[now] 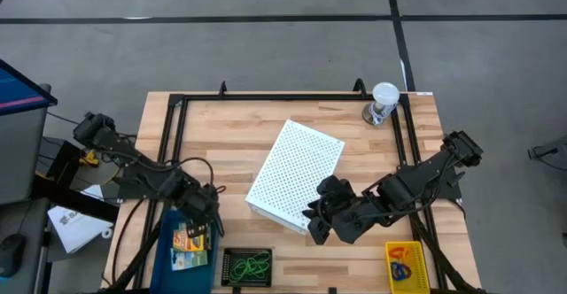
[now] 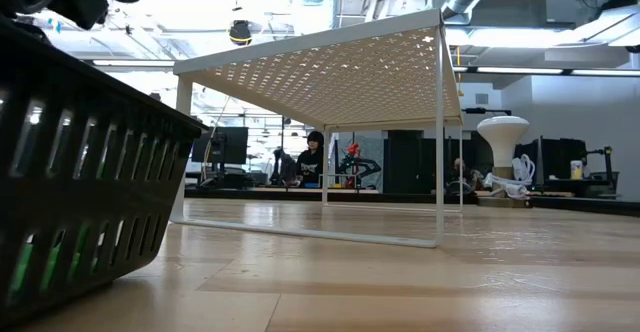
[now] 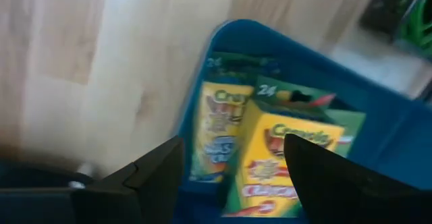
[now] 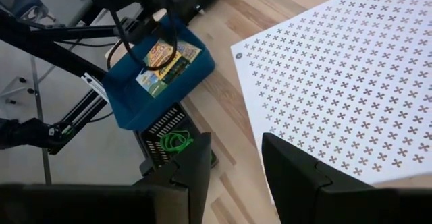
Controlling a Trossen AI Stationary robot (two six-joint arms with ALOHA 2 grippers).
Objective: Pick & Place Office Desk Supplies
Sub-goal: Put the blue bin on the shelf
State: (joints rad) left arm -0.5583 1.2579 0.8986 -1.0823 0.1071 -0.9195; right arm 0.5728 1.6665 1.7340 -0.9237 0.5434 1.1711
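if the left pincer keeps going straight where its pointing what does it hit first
Most likely the crayon boxes in the blue bin; the open left pincer points right at them, though depth is unclear.

left gripper [image 3: 233, 160] open, right gripper [image 4: 236, 156] open

Before you, the perforated box [image 1: 295, 175] sits mid-surface, the lidded cup [image 1: 383, 103] behind it to the right. Front left, crayon boxes [image 1: 189, 240] lie in a tray [image 1: 166, 244]; beside it, rubber bands [image 1: 249, 263] fill a basket [image 1: 227, 268].
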